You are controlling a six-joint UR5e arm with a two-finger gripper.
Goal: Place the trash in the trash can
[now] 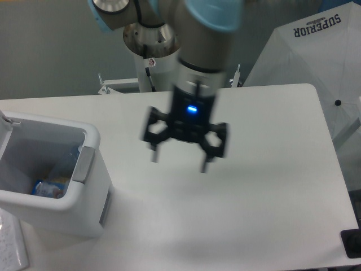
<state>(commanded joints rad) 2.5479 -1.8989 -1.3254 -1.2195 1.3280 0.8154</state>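
Observation:
The trash can (84, 212) is a boxy white bin with a grey side panel, standing at the table's left edge. Inside it a clear plastic bottle (71, 157) leans against the right wall, above a blue and yellow wrapper (47, 188) on the bottom. My gripper (179, 164) hangs over the middle of the table, well right of the bin, blurred by motion. Its two fingers point down and stand wide apart, open, with nothing between them.
The arm's white base column (153, 51) rises behind the table's far edge. A white umbrella (316, 62) printed SUPERIOR stands off the right side. A sheet of paper (11, 248) lies at the front left corner, a black object (352, 243) at the front right.

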